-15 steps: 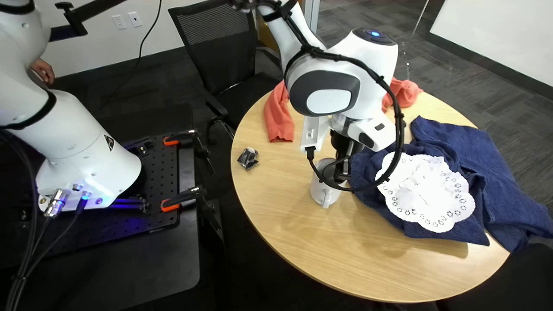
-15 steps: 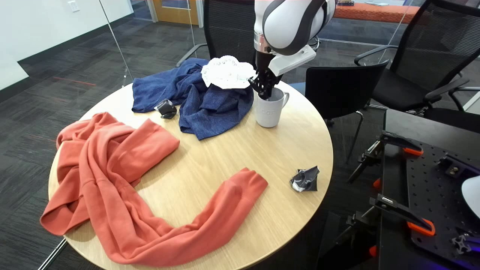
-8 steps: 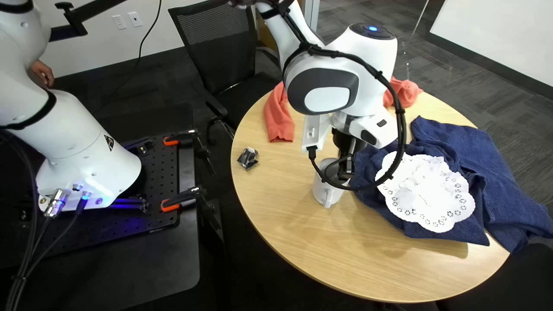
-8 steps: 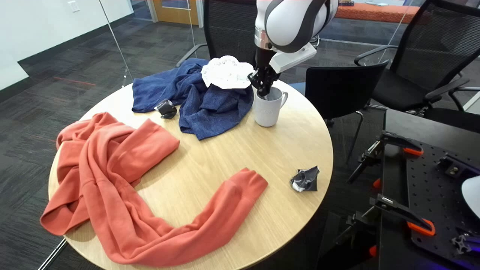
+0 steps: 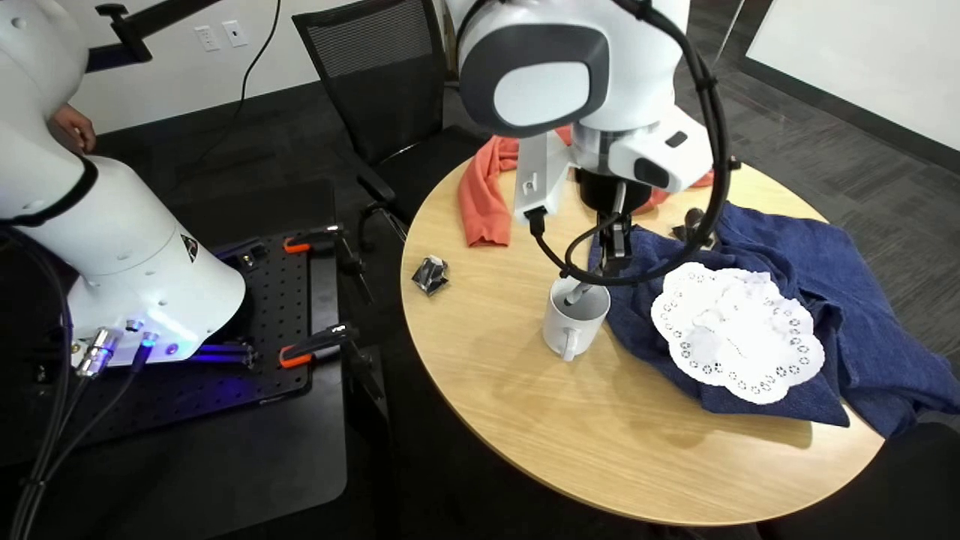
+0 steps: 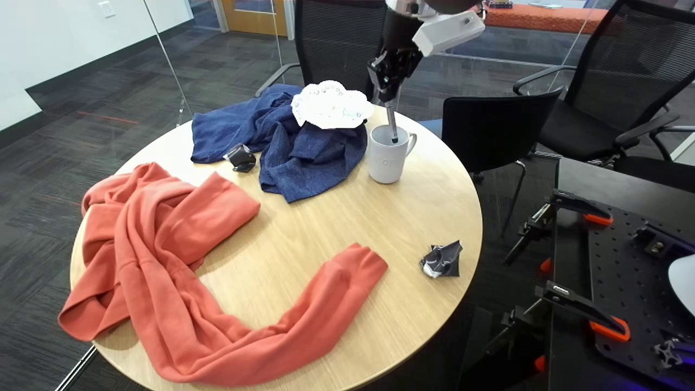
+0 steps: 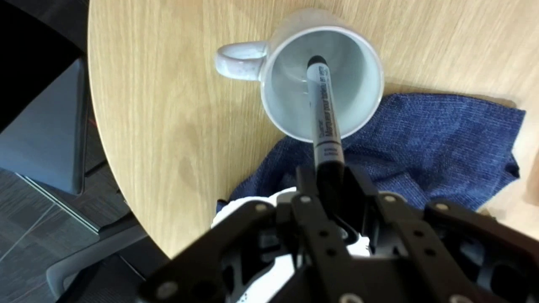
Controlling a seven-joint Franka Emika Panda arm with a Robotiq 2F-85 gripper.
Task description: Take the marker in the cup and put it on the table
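My gripper (image 7: 332, 181) is shut on the black upper end of the marker (image 7: 323, 109), a grey-white pen with a black lower tip. The gripper also shows above the cup in both exterior views (image 5: 613, 259) (image 6: 389, 93). The marker hangs tilted from the fingers (image 7: 306, 181); its lower end lies over or just inside the opening of the cup (image 6: 384, 165), and I cannot tell exactly how deep. The white-grey cup stands upright on the round wooden table (image 6: 412, 212), with its handle out to one side (image 7: 240, 67).
Dark blue cloth (image 6: 304, 163) lies right beside the cup, with a white doily (image 5: 739, 337) on it. An orange garment (image 6: 190, 315) spreads over the table. Small black crumpled objects lie on the wood (image 6: 442, 259) and by the blue cloth (image 6: 240, 157).
My gripper has risen from the cup's mouth and lifted the marker, which now shows between gripper and cup. The cup shifted slightly at first, then stayed.
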